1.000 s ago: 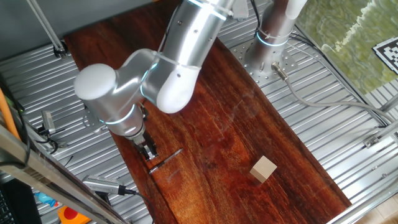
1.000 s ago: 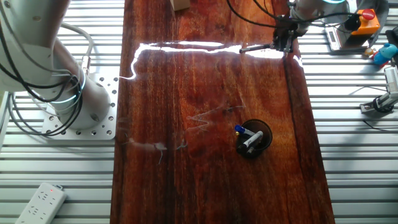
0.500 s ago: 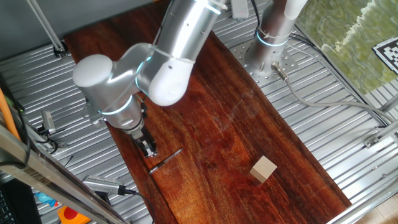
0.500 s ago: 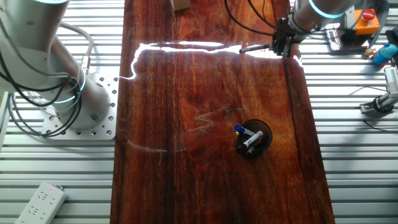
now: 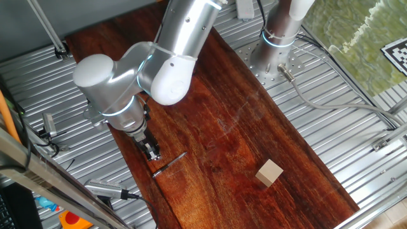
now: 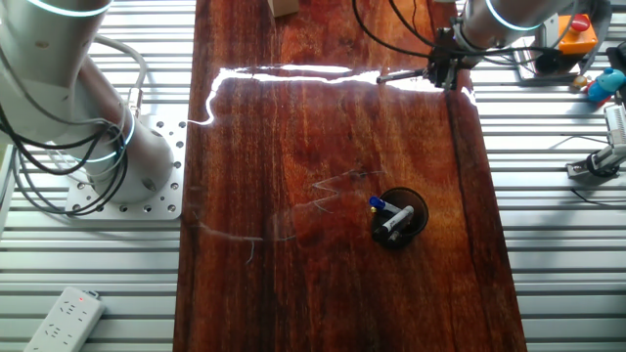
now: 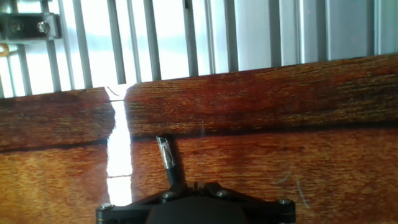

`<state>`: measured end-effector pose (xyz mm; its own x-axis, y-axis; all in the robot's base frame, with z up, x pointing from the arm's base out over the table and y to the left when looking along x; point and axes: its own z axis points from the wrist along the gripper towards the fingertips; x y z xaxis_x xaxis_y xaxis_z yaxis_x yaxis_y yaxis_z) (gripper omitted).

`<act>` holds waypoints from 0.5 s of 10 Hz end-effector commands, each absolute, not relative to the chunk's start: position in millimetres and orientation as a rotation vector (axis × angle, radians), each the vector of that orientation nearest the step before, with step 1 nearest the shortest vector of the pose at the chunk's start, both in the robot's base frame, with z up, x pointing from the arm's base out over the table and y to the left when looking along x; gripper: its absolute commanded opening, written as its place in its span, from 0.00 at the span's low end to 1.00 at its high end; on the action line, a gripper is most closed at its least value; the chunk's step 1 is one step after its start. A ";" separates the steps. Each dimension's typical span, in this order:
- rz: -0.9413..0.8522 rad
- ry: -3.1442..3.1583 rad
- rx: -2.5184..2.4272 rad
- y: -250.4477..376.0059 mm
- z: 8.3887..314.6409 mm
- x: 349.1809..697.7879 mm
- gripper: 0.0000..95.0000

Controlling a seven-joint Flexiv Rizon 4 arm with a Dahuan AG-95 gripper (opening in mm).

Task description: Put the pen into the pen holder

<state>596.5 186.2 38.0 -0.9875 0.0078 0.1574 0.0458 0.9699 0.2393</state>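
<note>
Gripper: down at the pen's end; whether its fingers have pinched shut can't be told.
Pen: flat on the wooden board, unmoved over the last second.
Pen holder: well apart from the pen, blue-tipped pens inside.
Change: arm shifted slightly; the pen is not in its grasp.

Slim grey pen flat on wood; black pen holder upright.
</note>
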 end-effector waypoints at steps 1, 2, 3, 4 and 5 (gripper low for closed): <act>-0.370 -2.967 -0.008 183.7 35.8 594.8 0.00; -0.371 -2.970 0.020 180.2 32.7 592.8 0.00; -0.372 -2.973 0.024 179.9 32.4 592.6 0.00; -0.372 -2.972 0.024 179.9 32.4 592.6 0.00; -0.334 -2.984 0.086 179.9 32.4 592.6 0.00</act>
